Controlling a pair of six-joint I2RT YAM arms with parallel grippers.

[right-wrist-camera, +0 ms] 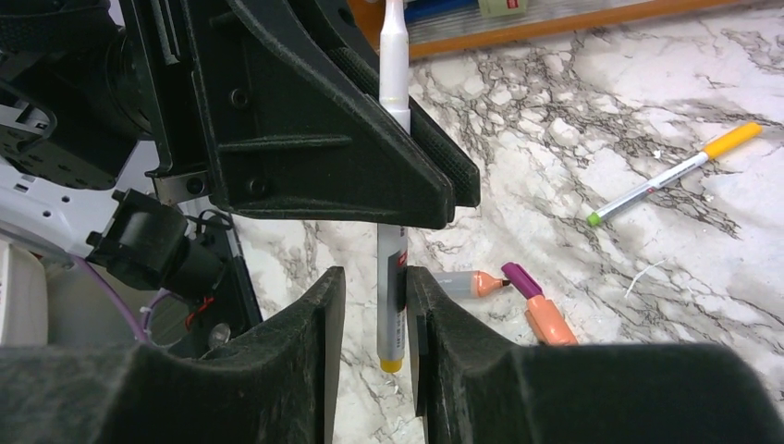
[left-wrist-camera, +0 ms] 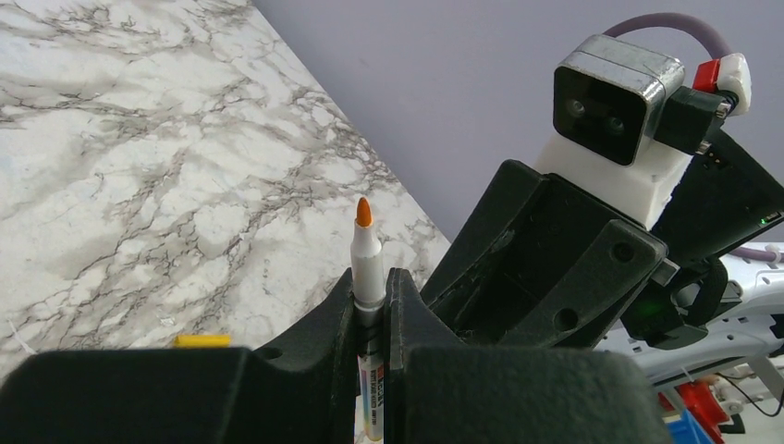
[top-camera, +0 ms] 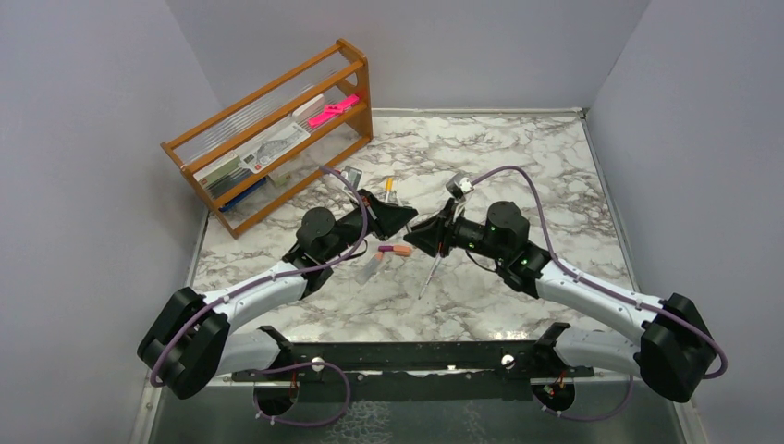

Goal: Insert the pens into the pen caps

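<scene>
Black fingers of the left gripper (left-wrist-camera: 372, 289) are clamped on an orange-tipped pen (left-wrist-camera: 367, 254), tip poking out past them. Right gripper (right-wrist-camera: 374, 277) is spread around that pen's yellow-ended lower barrel. The barrel sits close to one finger; I can't confirm contact. Below, on the white marble tabletop (top-camera: 518, 157) with grey veining, I see an orange-pink cap (right-wrist-camera: 551, 324) with a purple end just beside a pale pen (right-wrist-camera: 462, 282). A green-tipped pen (right-wrist-camera: 647, 190) with a yellow end lies further off. Wooden rack (top-camera: 277, 139) stands at the far-left corner. Plain grey walls (top-camera: 83, 111) close three sides.
</scene>
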